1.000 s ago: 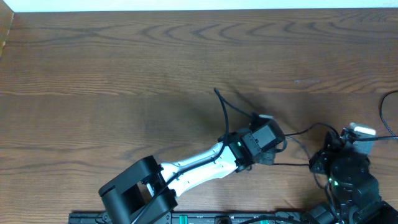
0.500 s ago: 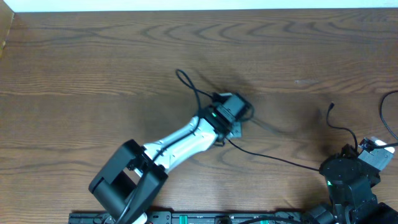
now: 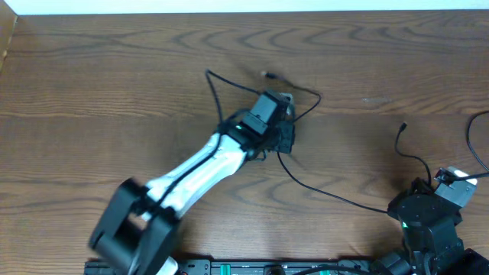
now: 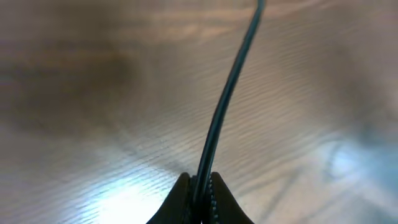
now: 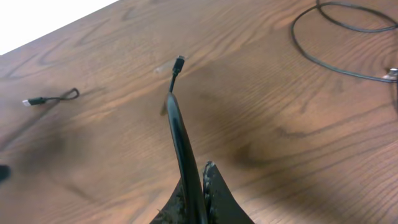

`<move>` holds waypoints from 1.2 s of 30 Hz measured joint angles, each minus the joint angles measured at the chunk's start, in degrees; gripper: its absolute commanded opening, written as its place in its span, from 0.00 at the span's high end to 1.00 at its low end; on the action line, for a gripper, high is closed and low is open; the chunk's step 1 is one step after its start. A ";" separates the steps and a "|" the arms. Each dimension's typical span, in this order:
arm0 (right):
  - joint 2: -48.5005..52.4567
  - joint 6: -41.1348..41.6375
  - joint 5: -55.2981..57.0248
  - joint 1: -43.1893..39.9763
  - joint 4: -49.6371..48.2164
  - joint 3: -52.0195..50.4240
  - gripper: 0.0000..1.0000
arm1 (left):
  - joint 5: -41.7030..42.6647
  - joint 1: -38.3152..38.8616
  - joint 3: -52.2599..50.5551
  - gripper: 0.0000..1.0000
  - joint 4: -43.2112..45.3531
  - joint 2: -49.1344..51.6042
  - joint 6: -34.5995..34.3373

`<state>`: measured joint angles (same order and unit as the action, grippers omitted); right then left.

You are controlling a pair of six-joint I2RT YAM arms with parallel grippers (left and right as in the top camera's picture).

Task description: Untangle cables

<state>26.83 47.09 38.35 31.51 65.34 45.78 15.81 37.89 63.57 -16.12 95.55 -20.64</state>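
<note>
A thin black cable (image 3: 336,195) runs across the wooden table (image 3: 114,69) from my left gripper (image 3: 283,114) toward my right arm. More of its thin black strands loop around the left gripper, with a small plug end (image 3: 267,74) just behind it. In the left wrist view the left gripper (image 4: 200,190) is shut on the black cable (image 4: 227,99). My right gripper (image 5: 198,193) is also shut on a black cable (image 5: 177,124), whose free plug (image 5: 179,62) points away from it. Overhead, that plug (image 3: 403,128) lies above the right gripper (image 3: 437,187).
A dark cable loop (image 5: 336,25) lies at the table's right edge, also seen overhead (image 3: 471,141). In the right wrist view a small plug with a looped strand (image 5: 53,98) lies far left. The arm bases stand along the near edge.
My left gripper has swung up and to the left with the black cable, drawing it out. The right gripper shifted right and slightly down, and the plug end now lies apart.
</note>
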 measured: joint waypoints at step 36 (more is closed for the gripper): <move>16.61 -16.04 -20.63 0.00 -37.53 -13.73 0.13 | 3.45 0.15 1.73 0.20 -20.22 -31.80 22.23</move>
<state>43.44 31.05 17.72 31.51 27.81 32.05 19.27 38.04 65.30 -36.34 63.75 1.58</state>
